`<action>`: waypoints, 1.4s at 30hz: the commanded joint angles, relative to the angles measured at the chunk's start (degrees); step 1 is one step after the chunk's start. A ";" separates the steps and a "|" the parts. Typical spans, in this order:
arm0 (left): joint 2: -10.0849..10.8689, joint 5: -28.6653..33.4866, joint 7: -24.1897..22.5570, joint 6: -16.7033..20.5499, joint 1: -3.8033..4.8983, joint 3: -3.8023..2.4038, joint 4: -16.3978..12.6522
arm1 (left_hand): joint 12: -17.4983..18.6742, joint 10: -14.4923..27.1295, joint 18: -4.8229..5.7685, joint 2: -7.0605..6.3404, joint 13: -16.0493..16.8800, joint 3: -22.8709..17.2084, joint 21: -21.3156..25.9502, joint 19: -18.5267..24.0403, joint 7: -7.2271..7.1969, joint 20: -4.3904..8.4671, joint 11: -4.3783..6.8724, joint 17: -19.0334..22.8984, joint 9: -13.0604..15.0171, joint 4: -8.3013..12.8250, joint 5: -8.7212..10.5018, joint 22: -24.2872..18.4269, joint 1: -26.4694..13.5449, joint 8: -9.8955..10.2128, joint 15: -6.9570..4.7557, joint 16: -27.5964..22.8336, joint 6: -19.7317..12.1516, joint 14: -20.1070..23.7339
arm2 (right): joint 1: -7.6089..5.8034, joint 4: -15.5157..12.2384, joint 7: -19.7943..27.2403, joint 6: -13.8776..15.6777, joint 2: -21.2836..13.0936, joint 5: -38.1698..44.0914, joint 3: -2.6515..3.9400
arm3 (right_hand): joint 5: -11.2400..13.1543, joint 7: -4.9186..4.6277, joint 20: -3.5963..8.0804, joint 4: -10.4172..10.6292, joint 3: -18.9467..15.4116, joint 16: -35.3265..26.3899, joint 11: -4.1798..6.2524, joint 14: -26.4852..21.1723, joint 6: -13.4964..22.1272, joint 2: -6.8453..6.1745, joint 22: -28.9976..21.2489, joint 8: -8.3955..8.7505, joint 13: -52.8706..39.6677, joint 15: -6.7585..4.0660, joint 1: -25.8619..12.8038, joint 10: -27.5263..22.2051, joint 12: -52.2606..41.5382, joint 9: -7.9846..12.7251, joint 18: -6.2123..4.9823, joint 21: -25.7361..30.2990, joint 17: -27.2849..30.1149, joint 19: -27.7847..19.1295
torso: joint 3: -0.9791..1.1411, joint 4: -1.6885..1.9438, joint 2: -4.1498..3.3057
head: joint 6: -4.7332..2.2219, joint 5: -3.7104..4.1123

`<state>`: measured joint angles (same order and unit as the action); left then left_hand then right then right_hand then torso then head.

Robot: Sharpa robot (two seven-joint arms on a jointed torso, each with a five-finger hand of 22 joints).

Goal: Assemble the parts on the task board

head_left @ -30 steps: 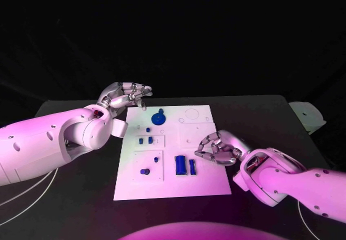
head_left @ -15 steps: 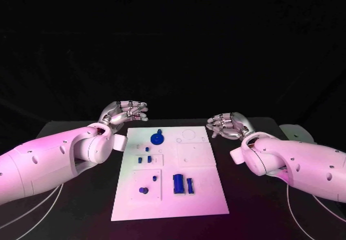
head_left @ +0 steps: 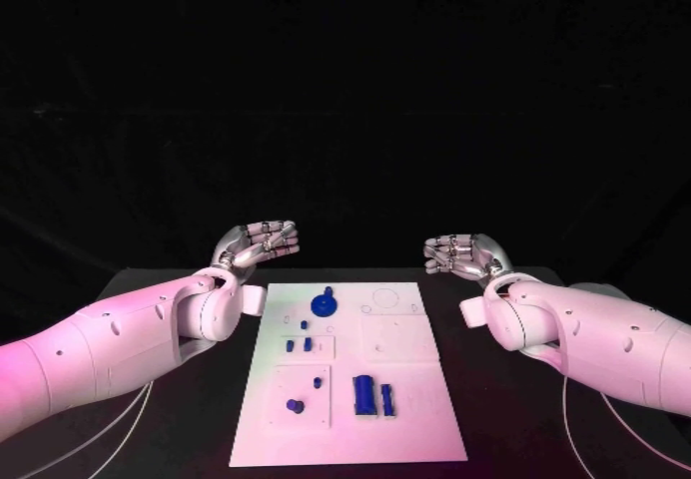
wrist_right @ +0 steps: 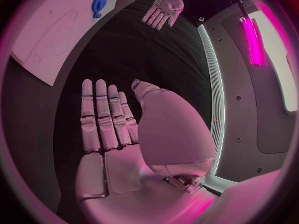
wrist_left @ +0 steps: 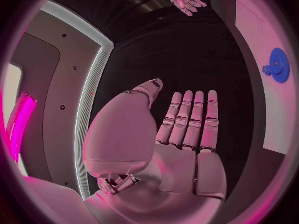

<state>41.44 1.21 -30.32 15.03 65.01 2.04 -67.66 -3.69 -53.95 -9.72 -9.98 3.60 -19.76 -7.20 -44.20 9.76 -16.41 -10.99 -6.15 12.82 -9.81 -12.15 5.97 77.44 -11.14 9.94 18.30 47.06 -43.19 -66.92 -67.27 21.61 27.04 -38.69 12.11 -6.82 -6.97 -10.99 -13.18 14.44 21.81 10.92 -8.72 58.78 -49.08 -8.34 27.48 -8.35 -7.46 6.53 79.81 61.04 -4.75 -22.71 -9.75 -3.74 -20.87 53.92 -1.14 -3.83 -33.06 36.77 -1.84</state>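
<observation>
Hovering flat and empty past the far corners of the white rectangular task board (head_left: pixel 350 374), both the left hand (head_left: pixel 260 241) and right hand (head_left: pixel 461 253) are holding nothing; the blue toothed gear (head_left: pixel 325 302) is lying nearer the left.

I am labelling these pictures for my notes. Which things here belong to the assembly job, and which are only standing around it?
Belong to the job:
task board
blue gear
two blue blocks
small blue pegs
left hand, open
right hand, open

Only around it:
black table
cables
</observation>
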 commanded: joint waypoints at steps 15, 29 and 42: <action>1.77 -0.69 0.33 15.40 -2.55 -1.08 -11.89 | 3.69 53.95 9.72 9.98 -3.60 19.76 7.20 44.20 -9.76 16.41 10.99 6.15 -12.82 9.81 12.15 -5.97 -77.44 11.14 -9.94 -18.30 -47.06 43.19 | 4.44 -14.95 5.35 11.26 -3.97 -7.91 4.48 | 6.97 10.99 13.18 -14.44 -21.81 -10.92 8.72 -58.78 49.08 8.34 -27.48 8.35 7.46 -6.53 -79.81 -61.04 4.75 22.71 9.75 3.74 20.87 -53.92 | 1.14 3.83 1.88 | -2.39 1.84; 3.24 -1.21 0.53 29.05 -4.85 -2.04 -22.26 | 3.69 53.95 9.72 9.98 -3.60 19.76 7.20 44.20 -9.76 16.41 10.99 6.15 -12.82 9.81 12.15 -5.97 -77.44 11.14 -9.94 -18.30 -47.06 43.19 | 6.76 -22.68 8.18 17.08 -6.00 -12.11 6.82 | 6.97 10.99 13.18 -14.44 -21.81 -10.92 8.72 -58.78 49.08 8.34 -27.48 8.35 7.46 -6.53 -79.81 -61.04 4.75 22.71 9.75 3.74 20.87 -53.92 | 1.14 3.83 1.88 | -2.39 1.84; 3.25 -1.21 0.53 29.09 -4.85 -2.04 -22.29 | 3.69 53.95 9.72 9.98 -3.60 19.76 7.20 44.20 -9.76 16.41 10.99 6.15 -12.82 9.81 12.15 -5.97 -77.44 11.14 -9.94 -18.30 -47.06 43.19 | 6.76 -22.68 8.18 17.08 -6.00 -12.11 6.82 | 6.97 10.99 13.18 -14.44 -21.81 -10.92 8.72 -58.78 49.08 8.34 -27.48 8.35 7.46 -6.53 -79.81 -61.04 4.75 22.71 9.75 3.74 20.87 -53.92 | 1.14 3.83 1.88 | -2.39 1.84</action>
<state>44.75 0.68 -29.39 43.12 60.16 0.06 -89.78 -0.38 -0.21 -0.34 0.05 0.05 -0.31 -0.33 -0.20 -0.01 0.00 -0.01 -0.05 0.05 0.08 -0.19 0.05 0.37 -0.20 0.02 0.37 0.30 -0.21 -60.19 -89.85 28.66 43.89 -44.69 -0.02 -0.04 -0.30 0.19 -0.01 -0.09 0.30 0.16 -0.01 0.29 -0.39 -0.01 0.05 -0.19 -0.06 -0.01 0.33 0.31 -0.38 -0.05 -0.79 -0.28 -0.05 0.27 0.01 0.00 -31.18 34.37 0.00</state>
